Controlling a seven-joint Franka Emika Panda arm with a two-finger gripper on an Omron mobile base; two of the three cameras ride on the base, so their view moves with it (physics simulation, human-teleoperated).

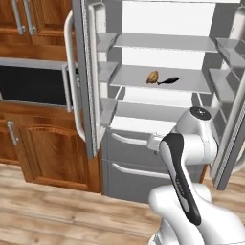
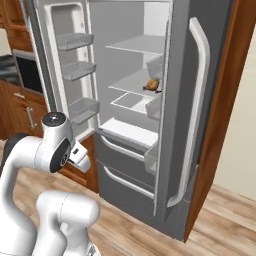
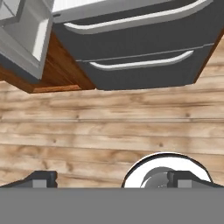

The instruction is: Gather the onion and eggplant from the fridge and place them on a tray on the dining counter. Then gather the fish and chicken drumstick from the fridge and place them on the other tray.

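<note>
Still on the middle fridge shelf (image 1: 191, 82), the chicken drumstick (image 1: 152, 77) and fish (image 1: 168, 81) lie side by side, near the front where a reach could take them. No onion or eggplant is on the shelves, so the vegetable half looks done. The fridge doors (image 1: 88, 72) stand wide open. The gripper (image 3: 111, 179), fingers apart and empty, points down at the wooden floor (image 3: 109, 127) before the freezer drawers (image 3: 140, 48)

One drumstick (image 1: 152, 77) and one fish (image 1: 168, 81), mid-frame on a fridge shelf (image 1: 158, 79); two drawers (image 3: 140, 52) below, apparently.
</note>
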